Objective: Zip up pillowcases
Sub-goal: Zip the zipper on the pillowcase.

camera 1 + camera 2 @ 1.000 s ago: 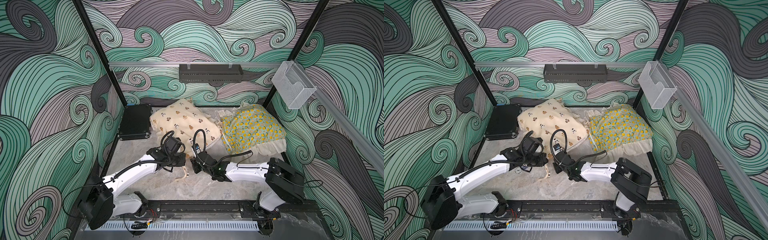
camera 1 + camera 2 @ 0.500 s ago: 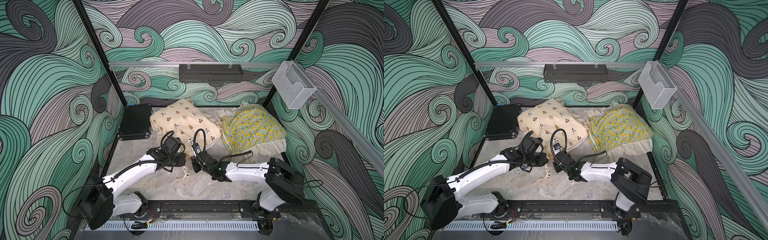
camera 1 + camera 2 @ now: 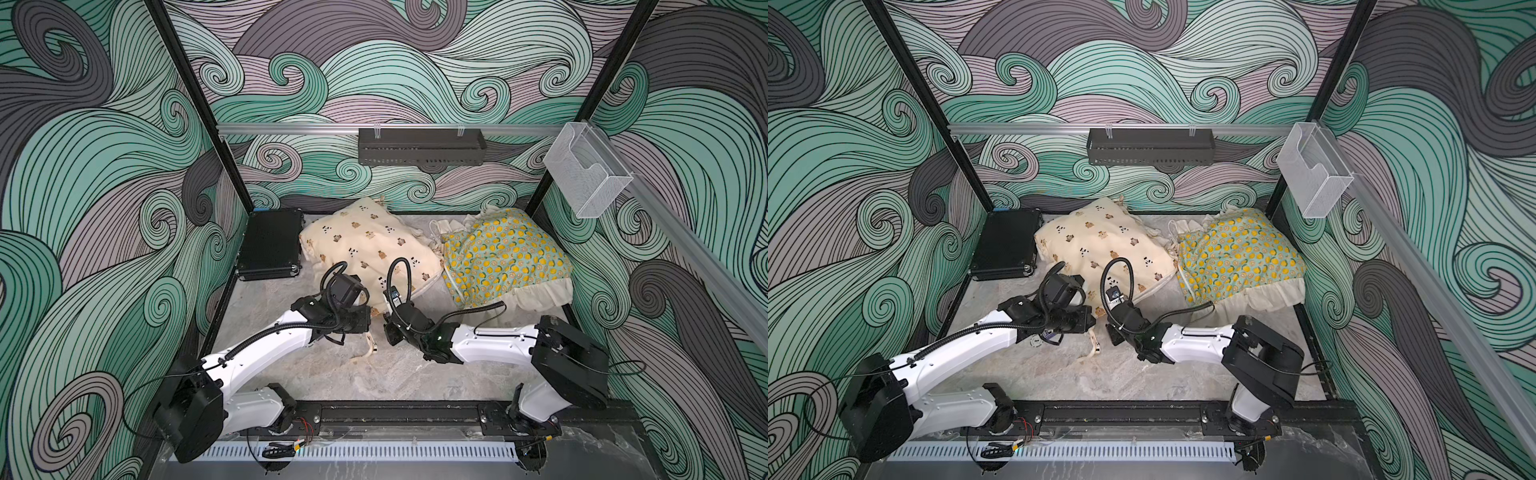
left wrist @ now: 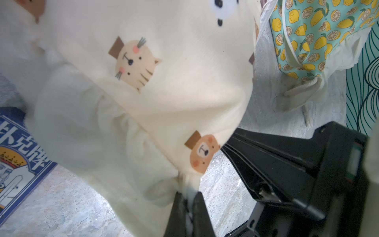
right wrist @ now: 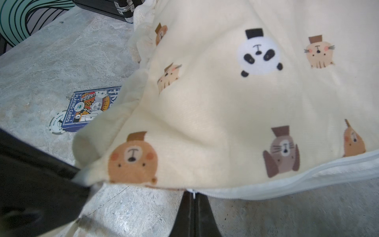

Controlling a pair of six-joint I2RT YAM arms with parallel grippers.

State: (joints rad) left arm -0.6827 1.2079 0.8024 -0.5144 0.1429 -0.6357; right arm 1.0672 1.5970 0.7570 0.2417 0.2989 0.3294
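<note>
At desk [image 3: 374, 374] centre, both pincers meet on the near corner of the cream pillowcase [image 3: 365, 245]. Its bulk extends toward 12 o'clock from them.

1. Left pincer [image 4: 189, 203]: clenched on a bunched tip of cream fabric at that corner.
2. Right pincer [image 5: 193, 198]: jaws pressed together on the white zipper pull [image 5: 193, 192], at the end of the zipper [image 5: 287, 182] that runs along the pillowcase edge.

Both top views show the 2 pincers just beside each other, tips facing. The teal lemon pillowcase [image 3: 503, 257] lies at 2 o'clock from the right pincer, just beside the cream one and apart from both pincers. A black case [image 3: 270, 243] sits at 10 o'clock. A playing-card box [image 5: 88, 108] lies partly under the cream ruffle, touching a poker chip [image 5: 55, 125].
</note>
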